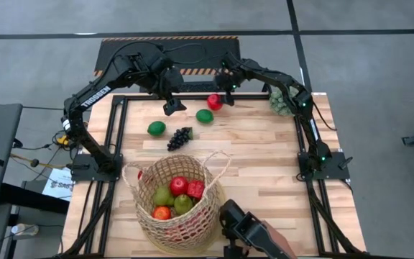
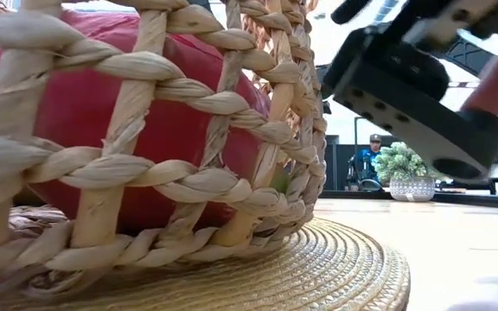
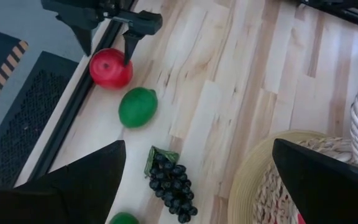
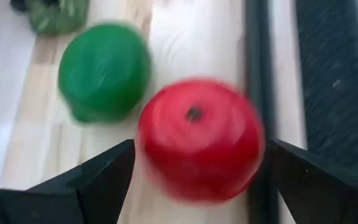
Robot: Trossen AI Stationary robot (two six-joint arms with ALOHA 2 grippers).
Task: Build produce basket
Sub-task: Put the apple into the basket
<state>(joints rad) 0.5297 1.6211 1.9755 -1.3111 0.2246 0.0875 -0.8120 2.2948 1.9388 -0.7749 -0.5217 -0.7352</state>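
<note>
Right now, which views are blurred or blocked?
Right wrist view: red apple and green lime smeared, likely motion. Low view: basket weave fills the lens, a dark unsharp arm part crosses the top right. High and left wrist views sharp.

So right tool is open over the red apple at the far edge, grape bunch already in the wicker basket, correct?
Not quite. The dark grape bunch lies on the wooden table, outside the round tan wicker basket, per the high view. The open right tool is over the red apple.
</note>
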